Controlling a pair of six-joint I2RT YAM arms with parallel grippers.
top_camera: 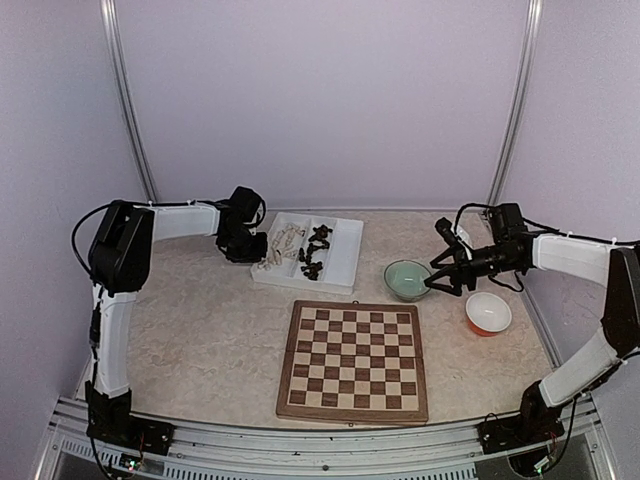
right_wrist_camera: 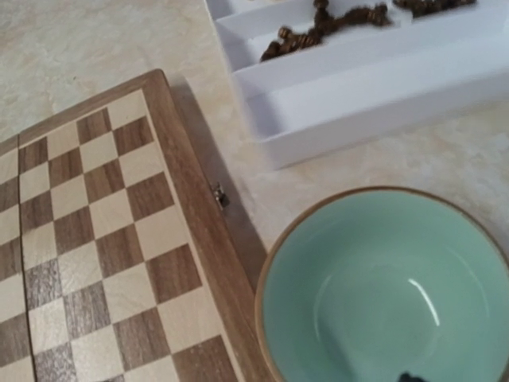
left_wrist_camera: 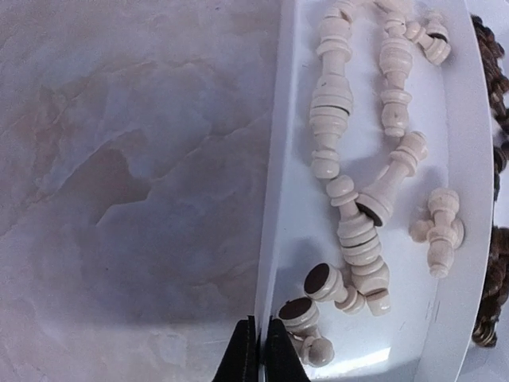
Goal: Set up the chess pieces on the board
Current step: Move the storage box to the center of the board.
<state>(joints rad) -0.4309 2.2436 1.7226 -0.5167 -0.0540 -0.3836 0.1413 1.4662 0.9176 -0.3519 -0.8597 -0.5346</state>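
If on tray (left_wrist_camera: 280, 159), L claw (left_wrist_camera: 260, 323) closed

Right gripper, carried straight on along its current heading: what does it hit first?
The green bowl. The right gripper is aimed into it, so it would most likely meet the bowl's inner wall before anything else, though depth is hard to judge here.

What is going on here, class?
Nothing is set up yet: the board is bare, and the pieces lie in the tray. The left claw is shut at the tray's left wall, beside the white ones, holding none that shows. The right claw hangs open by the green bowl.
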